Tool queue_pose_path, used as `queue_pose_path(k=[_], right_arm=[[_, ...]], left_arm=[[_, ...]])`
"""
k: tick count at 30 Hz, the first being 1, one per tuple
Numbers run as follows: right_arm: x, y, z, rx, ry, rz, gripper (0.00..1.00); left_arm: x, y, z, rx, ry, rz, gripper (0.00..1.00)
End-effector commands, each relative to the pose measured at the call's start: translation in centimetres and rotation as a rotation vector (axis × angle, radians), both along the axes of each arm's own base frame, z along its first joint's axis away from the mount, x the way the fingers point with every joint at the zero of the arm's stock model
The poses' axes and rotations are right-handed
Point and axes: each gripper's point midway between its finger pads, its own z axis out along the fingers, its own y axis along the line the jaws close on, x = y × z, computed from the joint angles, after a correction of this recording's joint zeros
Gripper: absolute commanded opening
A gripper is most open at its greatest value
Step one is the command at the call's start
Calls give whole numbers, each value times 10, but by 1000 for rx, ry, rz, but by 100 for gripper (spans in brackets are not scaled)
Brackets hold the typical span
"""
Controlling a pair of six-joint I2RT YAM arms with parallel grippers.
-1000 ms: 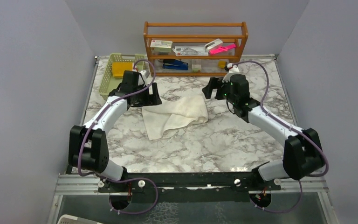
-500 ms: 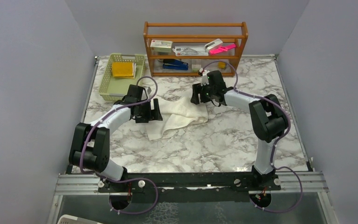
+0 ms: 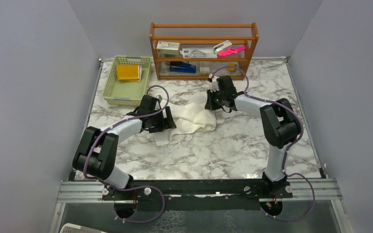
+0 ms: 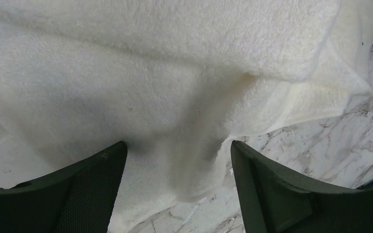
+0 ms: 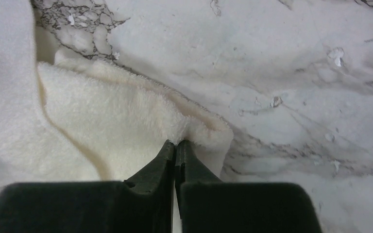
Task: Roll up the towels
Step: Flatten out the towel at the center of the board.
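Since a second ago the left pincer [image 4: 177, 145] has slid nearer and now hangs released, jaws wide, over the cream-white towel's [image 3: 194, 119] left edge. That towel lies rumpled mid-counter [image 3: 213, 150]. The mustard-yellow towel [image 3: 127, 72] sits in the green basket [image 3: 121, 101]. The right pincer [image 5: 176, 145] has swung in and clenched, apparently nipping the towel's far-right edge.

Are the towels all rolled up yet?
Not yet. Nothing is rolled: the white towel lies loose and crumpled. The right end effector pinches one corner; the left end effector hangs open over the other side. Left to do: roll it, then the yellow towel in the green basket.
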Motion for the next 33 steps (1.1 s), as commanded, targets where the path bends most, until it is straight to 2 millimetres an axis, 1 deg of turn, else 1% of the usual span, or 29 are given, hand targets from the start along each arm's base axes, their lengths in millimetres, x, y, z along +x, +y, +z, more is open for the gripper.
queue_pose_path(k=[1, 3, 5, 7, 8, 9, 11, 12, 13, 14, 15, 16, 17, 18, 19, 20, 21, 22, 24, 26, 29, 33], right_arm=[[1, -9, 77, 64, -140, -39, 1], [1, -15, 116, 94, -218, -57, 1], [0, -18, 151, 111, -289, -68, 1], [-4, -12, 178, 146, -331, -58, 1], [-6, -4, 189, 157, -350, -45, 1], [-10, 8, 198, 162, -369, -24, 1], [-21, 44, 205, 156, -381, 47, 1], [-26, 61, 203, 147, -374, 87, 1], [-31, 72, 198, 139, -357, 119, 1], [-34, 78, 192, 138, -331, 137, 1], [-36, 79, 186, 145, -306, 131, 1], [-34, 74, 181, 140, -304, 116, 1], [-33, 68, 179, 140, -309, 109, 10], [-33, 61, 177, 145, -309, 105, 35], [-31, 51, 176, 153, -309, 92, 53], [-27, 39, 174, 155, -311, 71, 68], [-23, 27, 171, 150, -311, 42, 76], [-18, 13, 166, 138, -303, 9, 81], [-9, -7, 155, 131, -276, -42, 83], [-1, -21, 141, 134, -246, -80, 83], [12, -28, 113, 79, -209, -119, 82], [32, -28, 74, 8, -159, -138, 77]], left_arm=[[1, -11, -12, 20, -2, 40, 81], [-1, -22, -12, 25, -7, 14, 81], [-7, -34, -18, 27, 1, -15, 81], [-15, -43, -27, 27, 19, -37, 81], [-20, -46, -32, 27, 29, -44, 81], [-24, -47, -37, 27, 35, -47, 81], [-32, -44, -45, 31, 50, -40, 81], [-37, -41, -48, 37, 57, -37, 81], [-40, -38, -49, 45, 58, -35, 81], [-42, -34, -48, 59, 56, -31, 81], [-43, -30, -47, 77, 51, -27, 82], [-44, -25, -45, 95, 43, -24, 82], [-45, -20, -43, 115, 36, -19, 83], [-45, -16, -41, 133, 30, -18, 83], [-46, -12, -39, 150, 23, -18, 84], [-48, -8, -38, 165, 23, -13, 84], [-49, -5, -38, 171, 23, -12, 84], [-51, -3, -38, 175, 27, -11, 84], [-55, 2, -37, 184, 32, -8, 84], [-58, 9, -35, 206, 35, -7, 85], [-62, 21, -29, 245, 31, 2, 85], [-69, 31, -21, 264, 29, 11, 86]])
